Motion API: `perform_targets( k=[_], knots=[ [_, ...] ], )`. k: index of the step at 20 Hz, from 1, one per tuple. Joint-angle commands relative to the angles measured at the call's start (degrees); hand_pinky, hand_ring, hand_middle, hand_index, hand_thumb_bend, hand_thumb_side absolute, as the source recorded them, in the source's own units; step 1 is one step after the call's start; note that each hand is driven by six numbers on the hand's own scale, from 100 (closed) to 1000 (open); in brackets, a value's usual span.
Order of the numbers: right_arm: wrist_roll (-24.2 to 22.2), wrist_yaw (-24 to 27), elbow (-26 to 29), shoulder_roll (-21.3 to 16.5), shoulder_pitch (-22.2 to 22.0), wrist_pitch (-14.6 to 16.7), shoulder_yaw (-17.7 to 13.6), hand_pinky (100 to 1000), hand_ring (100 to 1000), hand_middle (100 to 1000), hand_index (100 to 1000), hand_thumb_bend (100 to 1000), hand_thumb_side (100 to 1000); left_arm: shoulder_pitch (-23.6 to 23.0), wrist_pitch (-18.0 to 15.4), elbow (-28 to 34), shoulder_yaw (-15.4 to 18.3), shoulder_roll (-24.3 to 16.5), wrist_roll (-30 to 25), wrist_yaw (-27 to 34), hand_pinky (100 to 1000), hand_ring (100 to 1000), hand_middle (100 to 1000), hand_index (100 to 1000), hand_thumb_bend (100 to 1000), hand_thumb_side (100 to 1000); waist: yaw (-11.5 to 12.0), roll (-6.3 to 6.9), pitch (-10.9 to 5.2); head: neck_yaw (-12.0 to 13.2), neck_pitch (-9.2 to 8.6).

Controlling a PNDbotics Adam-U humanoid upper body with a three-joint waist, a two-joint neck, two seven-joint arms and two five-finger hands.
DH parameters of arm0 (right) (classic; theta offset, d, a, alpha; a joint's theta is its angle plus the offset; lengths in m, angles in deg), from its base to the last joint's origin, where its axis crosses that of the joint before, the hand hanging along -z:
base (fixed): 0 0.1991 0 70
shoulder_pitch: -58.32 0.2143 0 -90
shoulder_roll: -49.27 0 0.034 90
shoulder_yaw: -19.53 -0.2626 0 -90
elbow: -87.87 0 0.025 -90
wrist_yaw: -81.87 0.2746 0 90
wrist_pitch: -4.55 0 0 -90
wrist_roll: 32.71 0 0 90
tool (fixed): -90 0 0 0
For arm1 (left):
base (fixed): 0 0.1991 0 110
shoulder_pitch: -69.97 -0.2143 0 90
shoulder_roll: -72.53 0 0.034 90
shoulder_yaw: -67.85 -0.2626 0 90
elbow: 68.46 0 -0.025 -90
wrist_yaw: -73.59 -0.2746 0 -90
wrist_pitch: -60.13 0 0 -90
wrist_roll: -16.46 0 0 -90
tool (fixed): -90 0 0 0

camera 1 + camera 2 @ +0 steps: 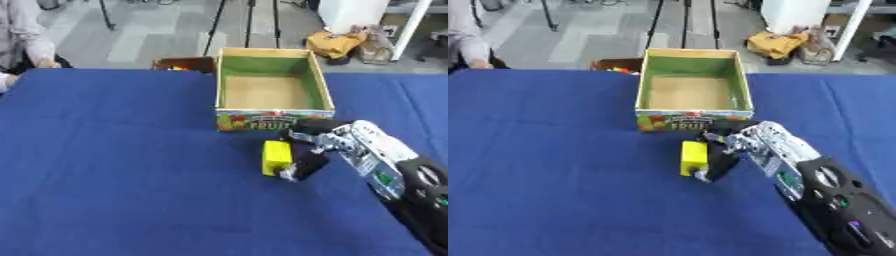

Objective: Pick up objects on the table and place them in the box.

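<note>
Left eye view: your right hand (pixel 337 142) has fingers curled round one yellow block (pixel 277 157) on the table (pixel 122 165), near one box (pixel 273 87).

Open-topped box (pixel 273 82) with nothing inside, its front wall just behind the yellow block (pixel 276 157), bare blue tablecloth (pixel 122 165) to the left

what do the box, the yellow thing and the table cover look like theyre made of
Box: likely cardboard, with a plain brown floor, matte green inner walls and a printed fruit label on the front.
Yellow block: looks like smooth plastic or painted wood, with flat, evenly coloured faces; cannot tell which.
Table cover: probably blue cloth, matte with no shine.
</note>
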Motion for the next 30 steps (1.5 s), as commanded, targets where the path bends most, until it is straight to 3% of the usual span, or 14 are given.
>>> perform_targets(
  k=[1,12,16,22,30],
  knots=[
    [1.0,1.2,3.2,-2.4,1.7,-0.8,-1.5,767,765,494,637,218,504,0.5,0.1,1.0,0.0,-1.0,0.0,0.0,563,763,862,947,100,987,0.0,0.11,-1.1,0.3,-0.79],
    [1.3,7.1,12.7,-6.9,5.2,-5.8,-6.0,767,751,463,612,159,534,0.1,0.0,1.0,0.0,-1.3,0.1,-0.1,563,762,861,947,100,986,-0.3,0.06,-1.42,0.0,-0.76],
    [3.0,4.7,13.6,-7.4,8.1,-7.4,-7.8,750,752,463,609,137,559,-0.1,0.0,1.0,-0.1,-1.4,0.0,0.0,563,763,862,947,100,986,-0.3,-0.04,-1.67,-0.2,-0.67],
    [6.1,-3.0,4.1,-4.0,13.6,-9.1,-10.4,754,754,458,607,120,567,-0.2,0.1,1.0,-0.3,-1.4,-0.3,0.0,564,764,863,947,100,986,0.3,-0.18,-1.68,-0.9,-0.98],
    [13.9,-13.6,-10.5,2.2,19.7,-11.2,-15.9,753,754,453,604,101,577,0.3,0.1,1.0,-0.7,-0.9,-1.1,-0.2,565,767,868,948,100,988,1.9,-0.47,0.07,-2.8,-2.75]
  ],
)
